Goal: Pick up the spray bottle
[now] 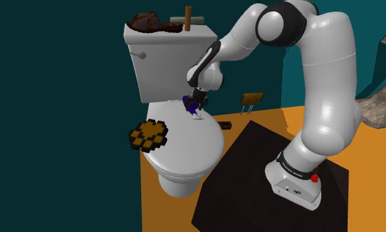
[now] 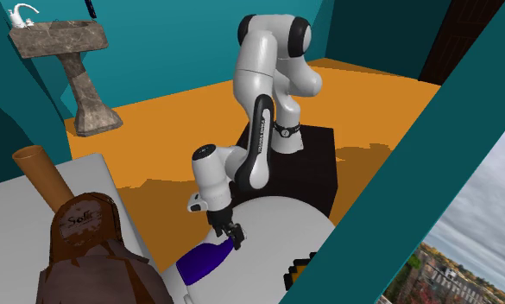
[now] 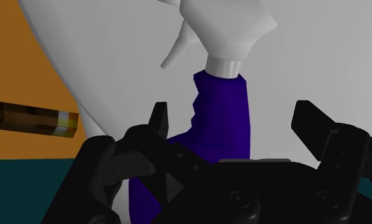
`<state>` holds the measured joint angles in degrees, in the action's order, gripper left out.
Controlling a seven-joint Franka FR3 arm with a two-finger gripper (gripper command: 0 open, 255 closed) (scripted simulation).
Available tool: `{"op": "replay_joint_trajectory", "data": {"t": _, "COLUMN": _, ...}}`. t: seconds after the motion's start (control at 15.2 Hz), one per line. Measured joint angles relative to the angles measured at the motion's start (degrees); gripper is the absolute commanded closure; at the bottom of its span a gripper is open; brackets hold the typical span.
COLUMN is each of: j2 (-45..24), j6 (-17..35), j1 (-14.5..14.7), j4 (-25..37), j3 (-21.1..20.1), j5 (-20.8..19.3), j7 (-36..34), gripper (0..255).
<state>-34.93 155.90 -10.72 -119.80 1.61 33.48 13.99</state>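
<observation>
Teal walls and an orange floor are seen around a white toilet, beside which the arm's black stand (image 1: 251,171) is set. The gripper (image 1: 196,105) (image 2: 229,233) (image 3: 234,118) is lowered close over the rear edge of the toilet lid (image 1: 185,142) (image 2: 272,216), just in front of the tank (image 1: 165,66). Its two black fingers (image 3: 158,121) are spread apart, and nothing is clasped between them. The spray bottle (image 1: 196,113) (image 2: 205,259) (image 3: 221,108), with a deep purple body and a white trigger head, is laid on its side on the lid directly beneath the gripper. In the wrist view its purple neck is framed between the fingers, nearer to one than to the other, and a gap can be made out on both sides.

Farther out, a black and yellow checkered object (image 1: 148,135) (image 2: 298,272) is placed at the lid's side edge on the shoulder view's left, partly overhanging it. On top of the tank a crumpled brown object (image 1: 148,23) and a brown bottle (image 1: 188,18) are rested. A small dark item (image 1: 224,124) is left on the floor between the toilet and the stand. A stone pedestal sink (image 2: 60,39) is found against the far wall in the second exterior view.
</observation>
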Motion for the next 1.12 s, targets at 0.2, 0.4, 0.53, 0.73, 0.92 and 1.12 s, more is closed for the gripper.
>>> {"op": "replay_joint_trajectory", "data": {"t": 0.2, "j2": -1.69, "j6": 0.93, "j1": -0.47, "j4": 0.76, "j3": -0.56, "j5": 0.56, "j7": 0.72, "gripper": 255}}
{"op": "replay_joint_trajectory", "data": {"t": 0.4, "j2": -1.90, "j6": 1.05, "j1": -0.57, "j4": 0.86, "j3": -0.67, "j5": 0.67, "j7": 0.87, "gripper": 255}}
{"op": "replay_joint_trajectory", "data": {"t": 0.53, "j2": -1.91, "j6": 1.04, "j1": -0.58, "j4": 0.87, "j3": -0.69, "j5": 0.68, "j7": 0.89, "gripper": 255}}
{"op": "replay_joint_trajectory", "data": {"t": 0.73, "j2": -1.93, "j6": 1.03, "j1": -0.59, "j4": 0.89, "j3": -0.71, "j5": 0.68, "j7": 0.90, "gripper": 255}}
{"op": "replay_joint_trajectory", "data": {"t": 0.92, "j2": -1.65, "j6": 0.92, "j1": -0.45, "j4": 0.76, "j3": -0.59, "j5": 0.58, "j7": 0.72, "gripper": 255}}
{"op": "replay_joint_trajectory", "data": {"t": 1.12, "j2": 0.34, "j6": -0.19, "j1": 0.00, "j4": -0.15, "j3": 0.12, "j5": -0.08, "j7": -0.02, "gripper": 255}}
